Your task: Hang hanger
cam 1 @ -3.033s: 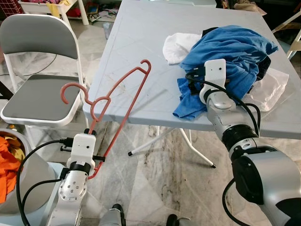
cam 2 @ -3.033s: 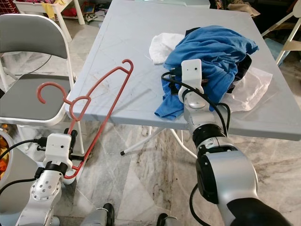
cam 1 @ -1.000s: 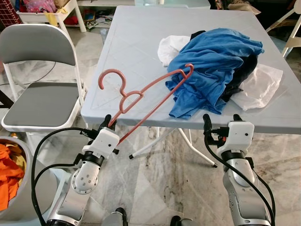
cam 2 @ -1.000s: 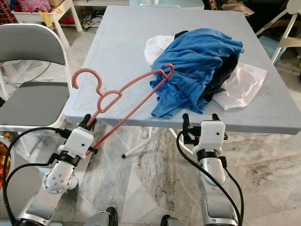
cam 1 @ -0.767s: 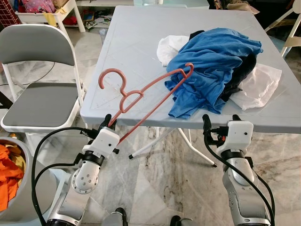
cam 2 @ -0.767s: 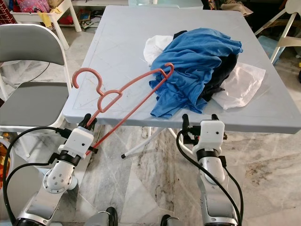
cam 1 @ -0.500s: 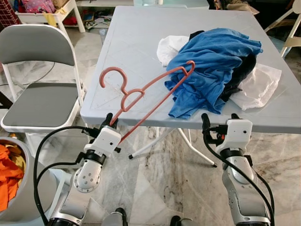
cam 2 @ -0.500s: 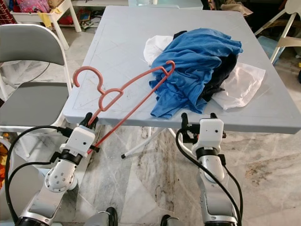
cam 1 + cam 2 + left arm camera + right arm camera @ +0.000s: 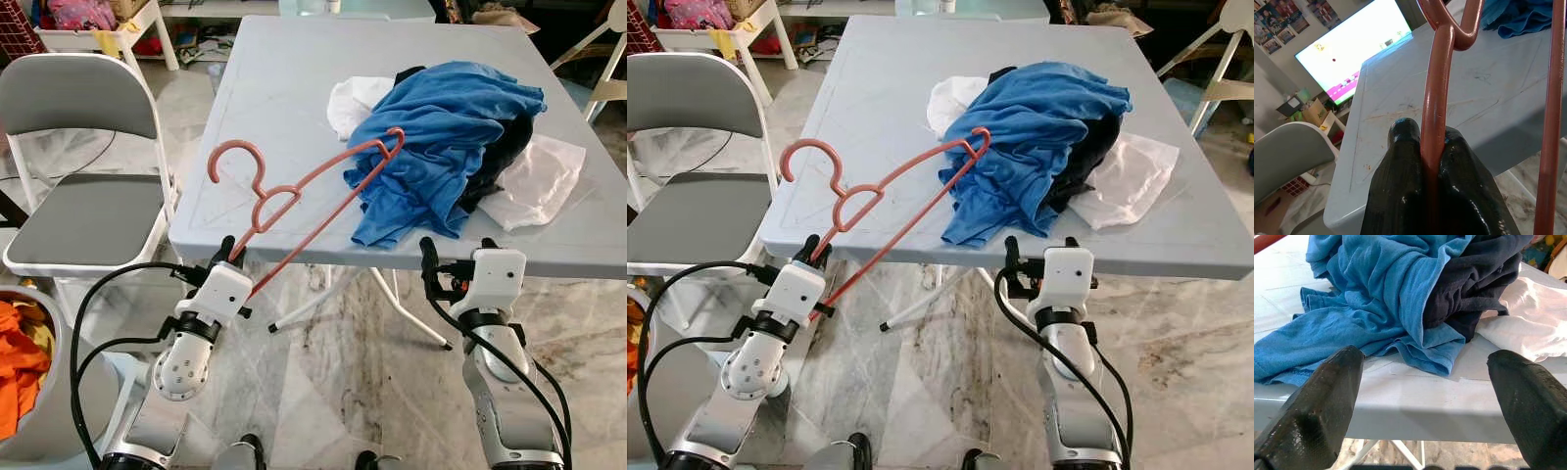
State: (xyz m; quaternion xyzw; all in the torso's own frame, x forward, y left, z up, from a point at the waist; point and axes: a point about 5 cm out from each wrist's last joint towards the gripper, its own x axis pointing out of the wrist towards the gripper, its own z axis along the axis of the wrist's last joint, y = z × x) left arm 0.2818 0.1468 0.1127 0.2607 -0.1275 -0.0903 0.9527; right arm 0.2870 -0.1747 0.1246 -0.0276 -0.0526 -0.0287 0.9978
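A salmon-pink plastic hanger [image 9: 294, 191] slants up over the table's front left corner, its hook [image 9: 233, 160] to the left and its far end [image 9: 392, 142] in the air in front of the blue shirt [image 9: 441, 127]. My left gripper [image 9: 227, 251] is shut on the hanger's lower arm, just in front of the table edge and above its height. In the left wrist view the black fingers [image 9: 1400, 161] pinch the hanger's bar [image 9: 1435, 98]. My right gripper [image 9: 457, 249] stands open in front of the front edge, above the table's height, facing the blue shirt [image 9: 1376, 298], with nothing between its fingers [image 9: 1322, 396].
The grey table [image 9: 284, 88] also holds a white cloth [image 9: 544, 176] and a dark garment [image 9: 1474, 289] under the blue shirt. A grey folding chair [image 9: 88, 196] stands at the left. A basket with orange clothes [image 9: 15, 352] sits on the floor at the lower left.
Since three seconds ago my right gripper has drawn back from the blue shirt to in front of the table edge. The left gripper has swung the hanger up and right, towards the shirt. It has barely moved lately.
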